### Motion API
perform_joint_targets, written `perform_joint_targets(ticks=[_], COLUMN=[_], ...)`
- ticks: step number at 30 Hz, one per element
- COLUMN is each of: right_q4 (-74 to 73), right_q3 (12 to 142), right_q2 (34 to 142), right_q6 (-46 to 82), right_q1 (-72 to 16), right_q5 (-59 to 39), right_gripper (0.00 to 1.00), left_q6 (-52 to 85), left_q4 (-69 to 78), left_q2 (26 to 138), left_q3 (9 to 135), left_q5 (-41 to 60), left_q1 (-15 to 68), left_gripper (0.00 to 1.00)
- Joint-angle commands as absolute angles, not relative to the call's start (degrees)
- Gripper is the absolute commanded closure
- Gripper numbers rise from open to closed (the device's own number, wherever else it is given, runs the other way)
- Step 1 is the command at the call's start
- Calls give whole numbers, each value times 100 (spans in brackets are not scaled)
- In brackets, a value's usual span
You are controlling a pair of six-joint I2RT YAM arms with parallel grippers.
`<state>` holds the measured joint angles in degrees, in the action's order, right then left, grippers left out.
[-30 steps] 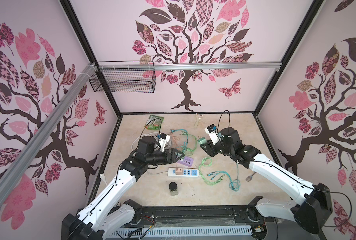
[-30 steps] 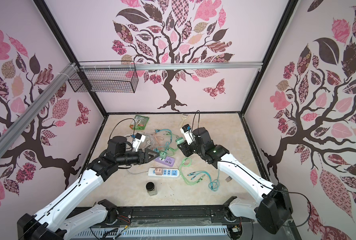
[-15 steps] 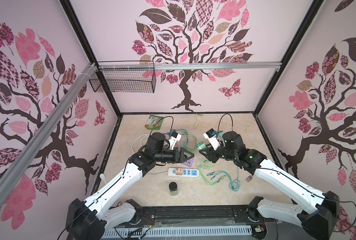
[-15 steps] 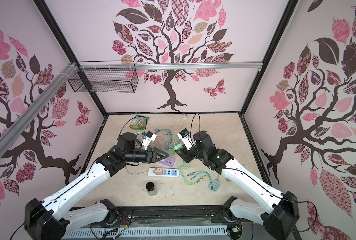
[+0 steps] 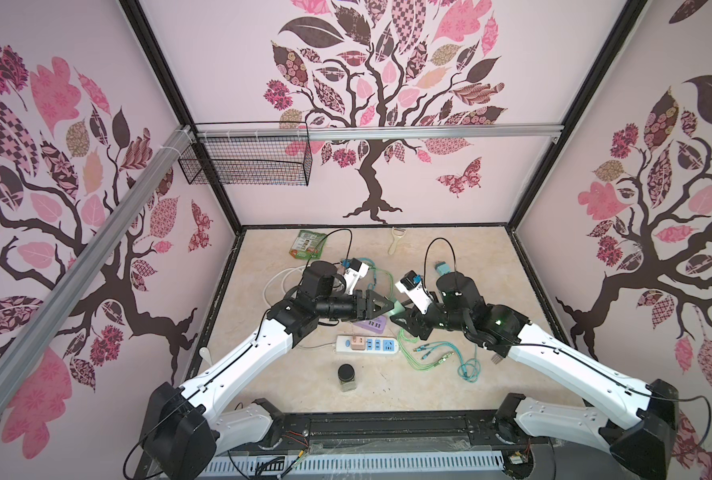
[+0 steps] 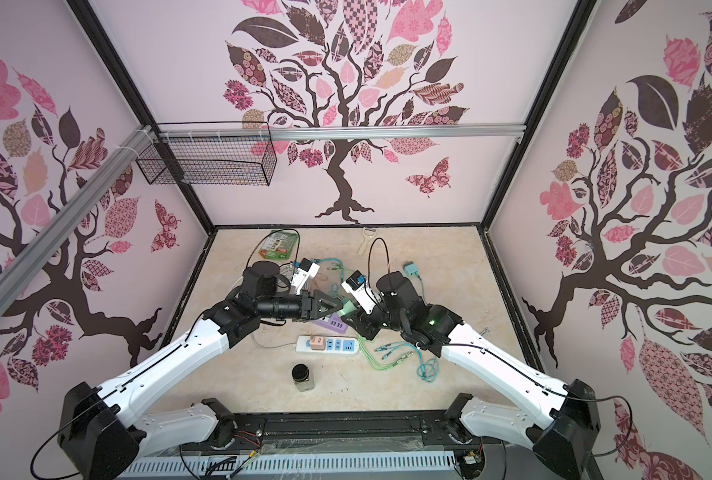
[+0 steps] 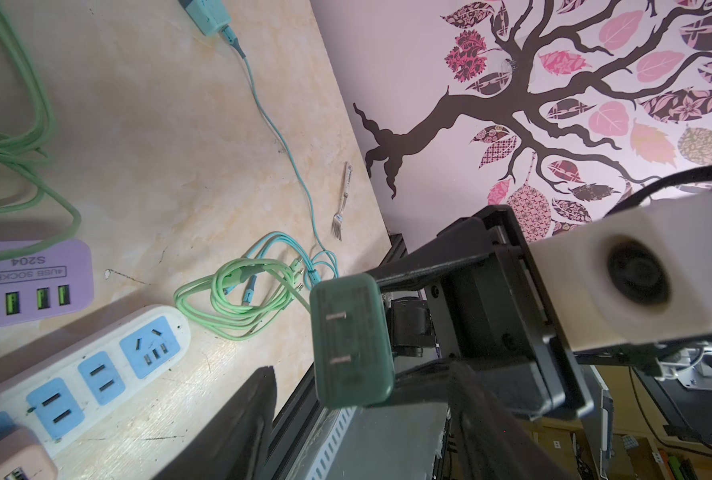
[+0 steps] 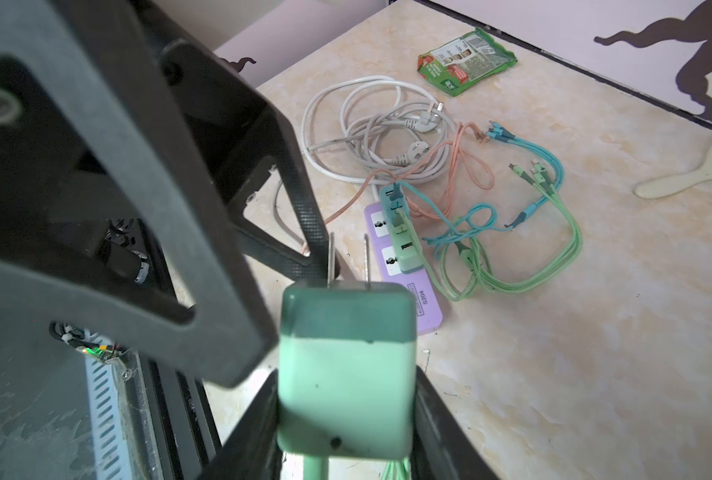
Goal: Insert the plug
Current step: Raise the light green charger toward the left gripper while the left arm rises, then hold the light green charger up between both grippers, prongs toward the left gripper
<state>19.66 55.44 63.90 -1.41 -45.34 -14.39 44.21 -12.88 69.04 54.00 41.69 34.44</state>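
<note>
My right gripper [image 8: 346, 419] is shut on the green plug [image 8: 346, 365] and holds it in the air, its two metal prongs pointing away from the wrist. In both top views the plug [image 5: 396, 308] [image 6: 348, 308] hangs over the purple USB socket block [image 5: 372, 325]. My left gripper [image 7: 358, 436] faces the prongs of the plug [image 7: 350, 340]. It is open, with a finger on each side of the plug and a gap on both sides. The white power strip [image 5: 369, 344] [image 7: 96, 365] with blue sockets lies just in front, a pink adapter [image 5: 356, 341] in it.
Green and teal cables [image 5: 429, 357] lie right of the strip. A black-lidded jar [image 5: 347, 377] stands nearer the front edge. Behind are a coiled white cord [image 8: 371, 129], a snack packet [image 5: 308, 243], a peeler [image 5: 396, 239] and a teal charger [image 5: 441, 268]. A fork [image 7: 342, 203] lies by the right wall.
Both arms have swung toward the middle and now meet tip to tip. The left jaws have narrowed a little around the plug that the right gripper still holds.
</note>
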Motion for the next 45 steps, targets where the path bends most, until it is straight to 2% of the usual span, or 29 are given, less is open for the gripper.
perform_joint_targets(ticks=[1,7,15,26,31,37,41,45], right_q4=[2074,2091,2088,2092,1990,1939,2065,1891], right_q3=[5738,5825,5944,5983,5862,5566,5489,5269], right_q2=[6317,6429,6566,6602,6479,5988,5582,5119], right_q6=[-245,-332,-455,-519,-296,382,633,1217], right_q1=[-4644,-4748,-4775,-4794,-4793,-4797,-4794,-4790], right_q5=[-1480,-1390,-1365,-1320,-994,82,253,-99], right_gripper=[71,71,71,70,52,40,35,33], left_q6=[4435,4438,4381,4361,4309,4153,4157,4247], left_q4=[-1150,-1143,-1142,-1143,-1143,-1117,-917,-476], left_q2=[6943,6992,7022,7022,6988,6992,6954,6821], left_q3=[5640,5643,5592,5570,5554,5468,5343,5128], left_q5=[4262,4435,4664,4685,4535,4278,4056,3765], left_q1=[3463,3463,3474,3478,3476,3472,3477,3475], left_gripper=[36,48,53,73,86,99,100,100])
